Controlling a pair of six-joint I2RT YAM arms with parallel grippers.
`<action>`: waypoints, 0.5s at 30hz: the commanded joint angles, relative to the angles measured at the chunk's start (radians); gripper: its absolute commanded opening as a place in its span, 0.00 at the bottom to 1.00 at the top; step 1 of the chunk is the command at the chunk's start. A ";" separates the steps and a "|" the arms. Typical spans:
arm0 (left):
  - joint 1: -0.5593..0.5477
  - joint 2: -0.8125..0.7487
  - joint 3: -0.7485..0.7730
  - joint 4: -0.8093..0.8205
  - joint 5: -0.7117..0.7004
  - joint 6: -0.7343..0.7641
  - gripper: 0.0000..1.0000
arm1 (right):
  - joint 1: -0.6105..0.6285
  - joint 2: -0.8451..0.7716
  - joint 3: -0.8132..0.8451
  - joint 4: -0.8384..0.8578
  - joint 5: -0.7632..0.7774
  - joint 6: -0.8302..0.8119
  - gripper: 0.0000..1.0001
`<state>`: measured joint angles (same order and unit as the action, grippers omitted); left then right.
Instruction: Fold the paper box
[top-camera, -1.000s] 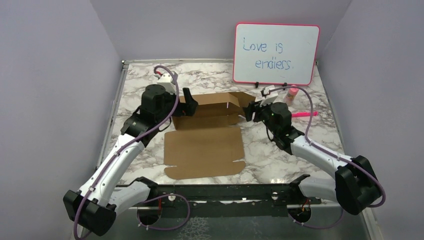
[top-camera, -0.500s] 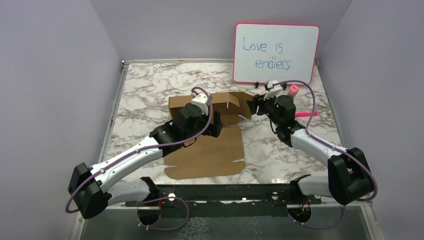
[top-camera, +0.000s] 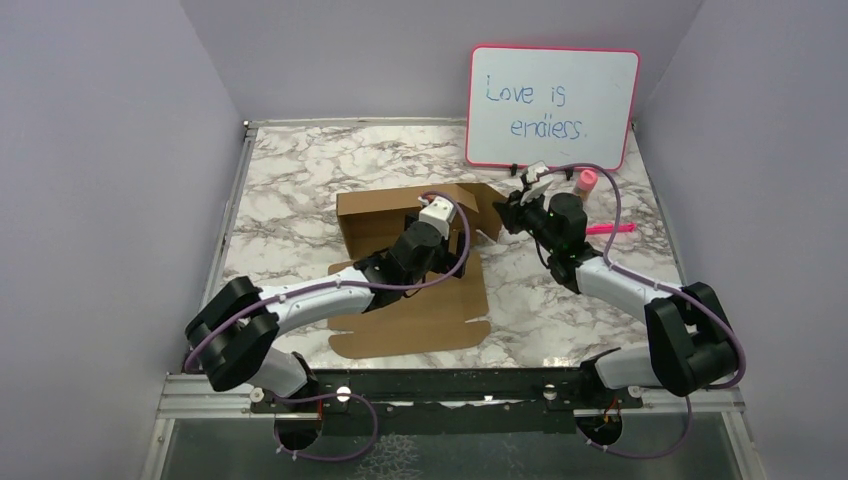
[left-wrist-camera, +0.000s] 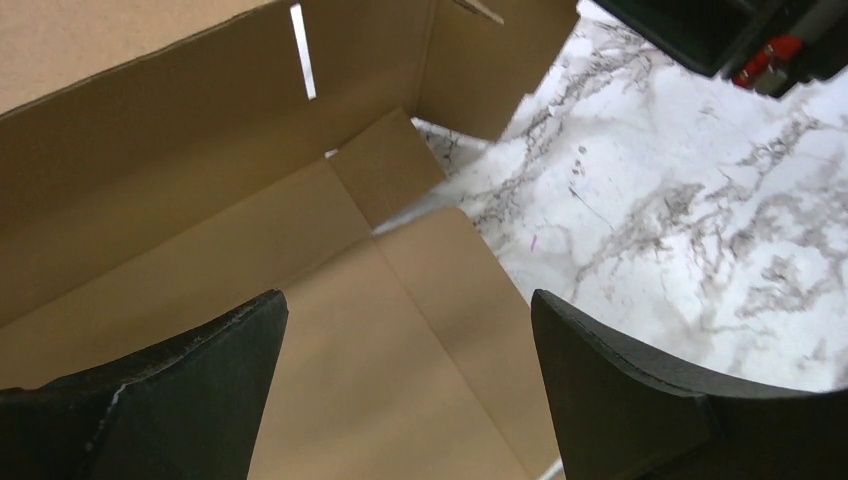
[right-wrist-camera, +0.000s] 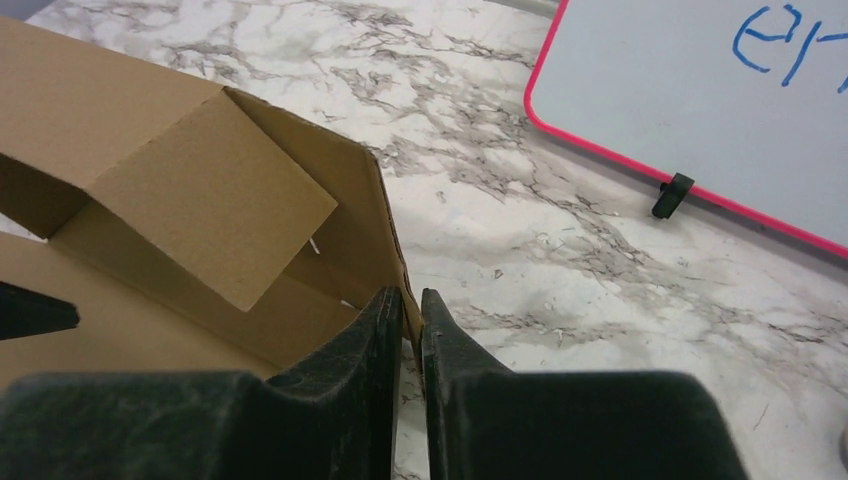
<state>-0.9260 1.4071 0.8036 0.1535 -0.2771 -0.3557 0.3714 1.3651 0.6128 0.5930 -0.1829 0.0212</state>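
One shift: my left claw (left-wrist-camera: 405, 310), spread wide, swung inside the paper box (top-camera: 380, 215), probably to crease it; right claw (right-wrist-camera: 408, 300) pinched its wall.

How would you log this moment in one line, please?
paper box: half-folded; left pincer: open over box; right pincer: shut on box wall

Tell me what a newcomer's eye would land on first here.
The half-folded brown paper box sits in the middle of the marble table, its far wall standing while the near panel lies flat. Both arms meet at it: the right claw is pinched shut on the box's right end wall, and the left claw hangs open over its floor. At the far right stands a pink-framed whiteboard with blue writing.
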 joint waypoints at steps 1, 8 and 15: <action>-0.029 0.087 -0.001 0.190 -0.127 0.066 0.92 | -0.004 -0.025 -0.030 0.059 -0.028 -0.047 0.15; -0.082 0.258 0.016 0.332 -0.265 0.158 0.92 | -0.003 -0.016 -0.044 0.071 -0.034 -0.042 0.09; -0.103 0.408 0.073 0.444 -0.353 0.237 0.92 | -0.003 -0.033 -0.057 0.077 -0.046 -0.036 0.09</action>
<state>-1.0195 1.7550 0.8295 0.4587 -0.5282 -0.1852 0.3717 1.3594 0.5739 0.6342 -0.2043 -0.0055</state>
